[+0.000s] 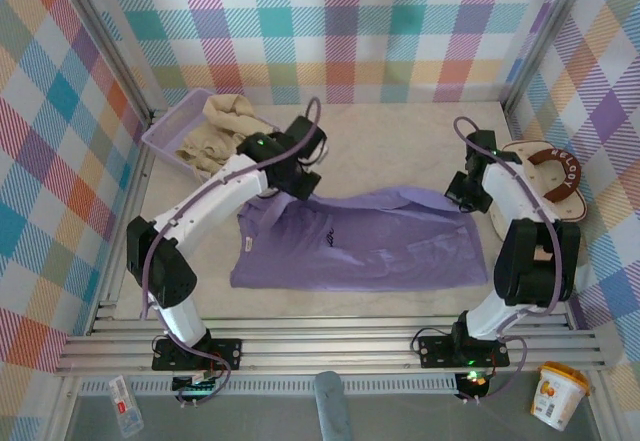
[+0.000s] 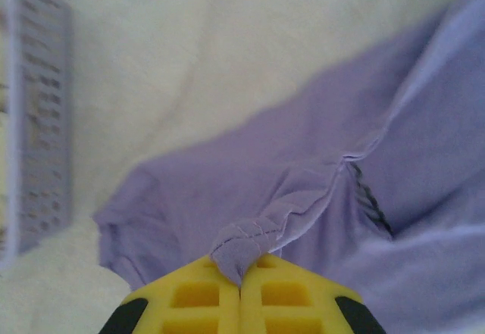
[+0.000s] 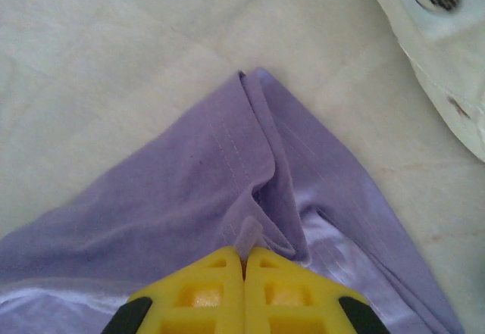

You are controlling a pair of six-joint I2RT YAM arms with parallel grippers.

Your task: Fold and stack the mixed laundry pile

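1. A soft lavender-purple T-shirt (image 1: 360, 246) lies spread out flat in the middle of the pale table (image 1: 390, 141), between the two robot arms.
2. It has a small dark mark (image 1: 326, 239) on its chest.
3. The left hand (image 2: 240, 272) is closed tight. Its yellow fingers (image 2: 197, 296) pinch a little bunched fold of the purple T-shirt, at the far left edge of the shirt.
4. The right hand (image 3: 245, 254) is closed tight too. It pinches a small bit of the purple cloth at the far right corner of the shirt.
5. Just past the right hand, the purple cloth is folded over on itself and comes to a point on the table.
6. A soft cream-beige shirt (image 1: 220, 131) lies crumpled up in a lavender plastic mesh basket (image 1: 163, 131) at the far left of the table.
7. The basket is near the left hand, but it does not touch the purple T-shirt.
8. A cream padded bag with a brown handle (image 1: 540, 186) sits on the right side of the table, just beside the right arm.
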